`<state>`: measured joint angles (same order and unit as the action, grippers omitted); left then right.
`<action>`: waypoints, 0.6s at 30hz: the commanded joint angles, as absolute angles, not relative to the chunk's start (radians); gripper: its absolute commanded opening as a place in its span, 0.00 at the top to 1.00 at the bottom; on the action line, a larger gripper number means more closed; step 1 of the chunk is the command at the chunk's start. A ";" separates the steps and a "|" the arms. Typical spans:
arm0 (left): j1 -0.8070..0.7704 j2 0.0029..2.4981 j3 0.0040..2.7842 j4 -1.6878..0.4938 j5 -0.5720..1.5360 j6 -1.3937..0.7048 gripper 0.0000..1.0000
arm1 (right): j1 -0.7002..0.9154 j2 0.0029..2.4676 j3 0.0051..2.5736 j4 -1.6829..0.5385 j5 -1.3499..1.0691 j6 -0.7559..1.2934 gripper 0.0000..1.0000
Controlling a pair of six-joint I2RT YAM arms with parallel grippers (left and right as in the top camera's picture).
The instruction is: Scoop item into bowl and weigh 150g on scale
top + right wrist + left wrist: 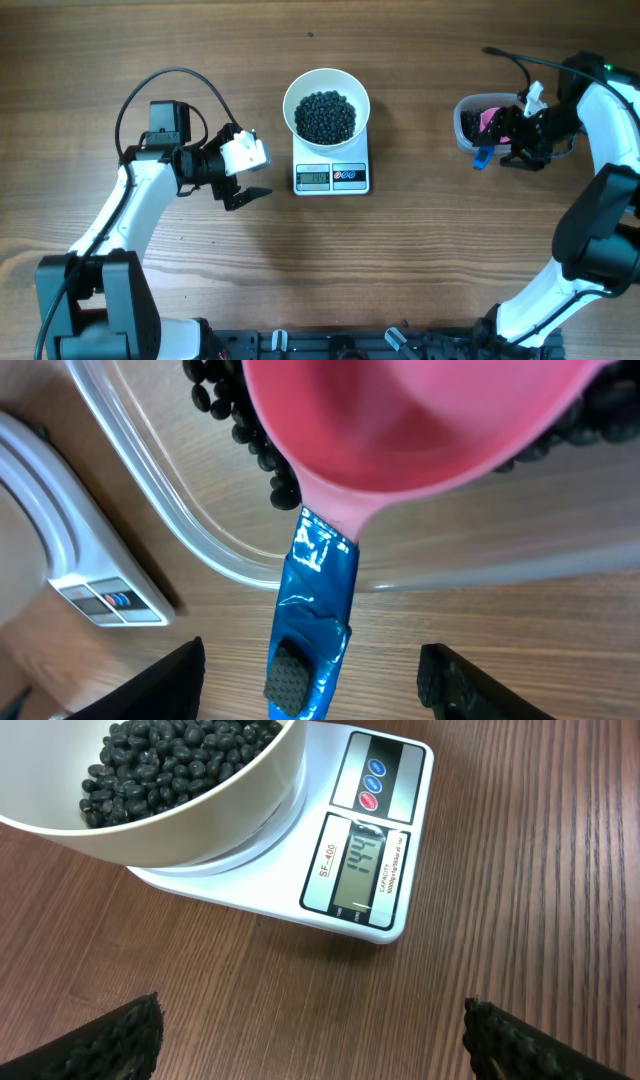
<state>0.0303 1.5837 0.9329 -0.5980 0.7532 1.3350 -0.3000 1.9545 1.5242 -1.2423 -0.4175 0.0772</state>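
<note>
At the middle of the wooden surface, the small white square scale carries the round white bowl with its heap of small black beans. My left hand sits just left of the scale, jaws fully apart, empty. My right hand is well to the right, at the clear plastic tub. The left wrist view and the overhead view show the display; I cannot read the digits surely. Only the right wrist view shows the jaws parted, clear of the blue-taped handle of the pink scoop.
</note>
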 commanded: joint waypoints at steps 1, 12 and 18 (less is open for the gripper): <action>0.036 1.563 0.929 -0.598 0.757 1.354 0.00 | -0.291 1.811 1.528 -1.242 -0.364 0.217 0.27; 0.036 1.563 0.929 -0.598 0.757 1.354 0.00 | -0.189 1.397 0.977 -0.817 -0.289 0.576 0.05; 0.036 1.563 0.929 -0.598 0.757 1.354 0.00 | -0.190 1.511 0.954 -0.665 -0.296 0.472 0.33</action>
